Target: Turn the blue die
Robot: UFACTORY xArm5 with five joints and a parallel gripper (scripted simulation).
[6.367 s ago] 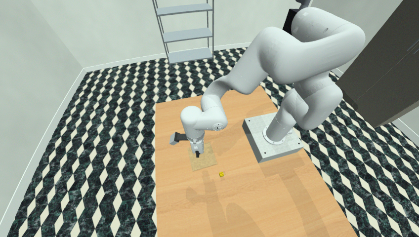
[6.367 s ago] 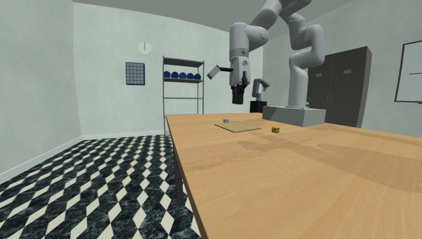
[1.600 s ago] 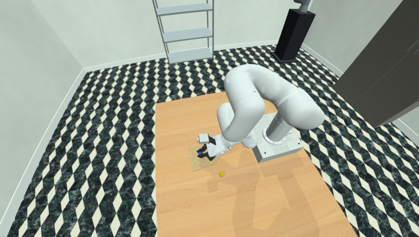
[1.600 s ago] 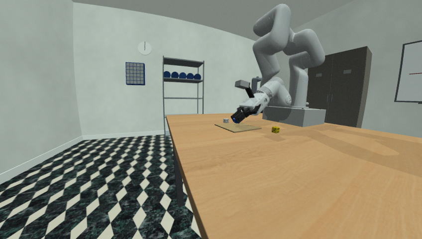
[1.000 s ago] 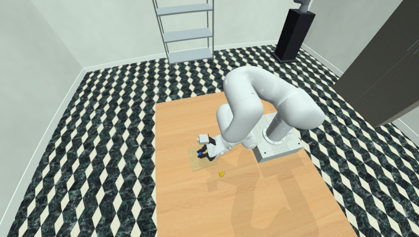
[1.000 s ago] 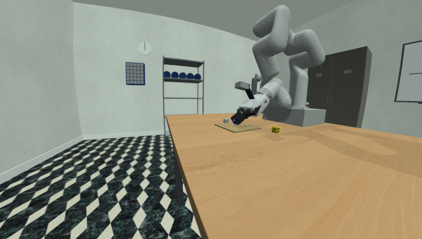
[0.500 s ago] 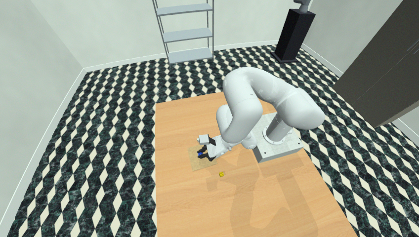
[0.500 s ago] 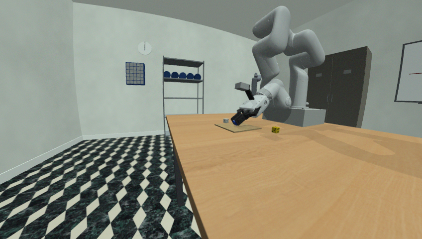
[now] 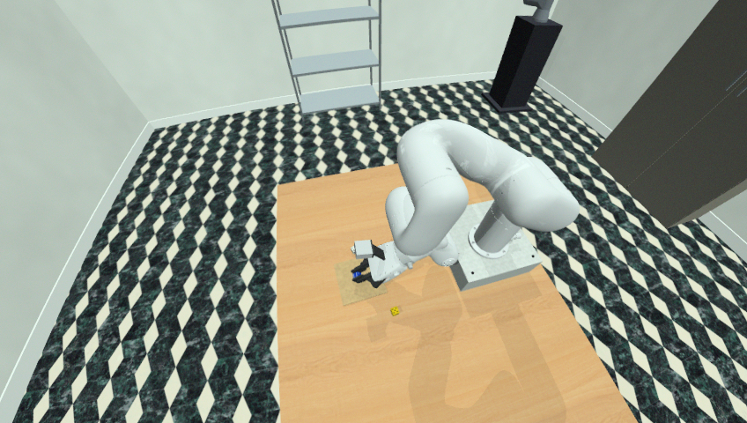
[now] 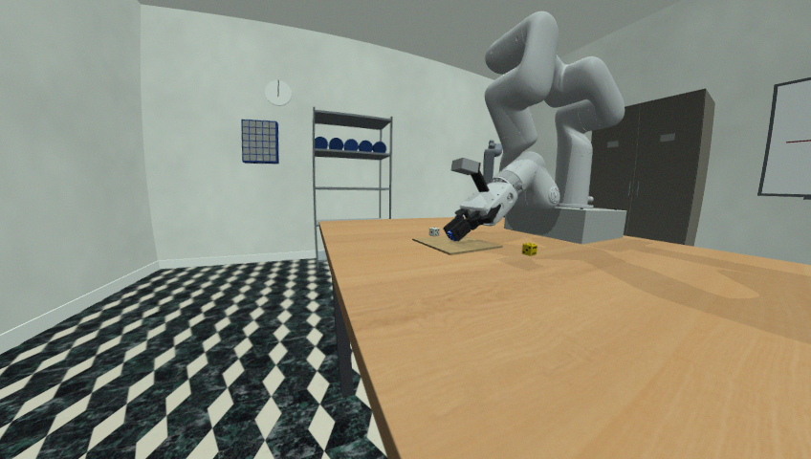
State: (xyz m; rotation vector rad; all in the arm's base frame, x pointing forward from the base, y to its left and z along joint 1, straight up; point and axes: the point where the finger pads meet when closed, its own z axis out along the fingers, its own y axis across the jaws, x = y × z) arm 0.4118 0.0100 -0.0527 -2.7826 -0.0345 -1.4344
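Hand: the black hand (image 10: 453, 232) is tilted down and squeezes the small blue die (image 10: 449, 234).
Blue die: just above the flat tan mat (image 10: 477, 245).
Others: yellow die (image 10: 529, 248) and white die (image 10: 433, 231) on the wooden desk (image 10: 512, 340).

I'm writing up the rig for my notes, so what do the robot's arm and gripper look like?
The arm is thick, rounded and plain white, rising from a grey block base. No cables or markings are visible. The gripper has a white body with black fingers, and a small grey box sits on a dark bracket above it.
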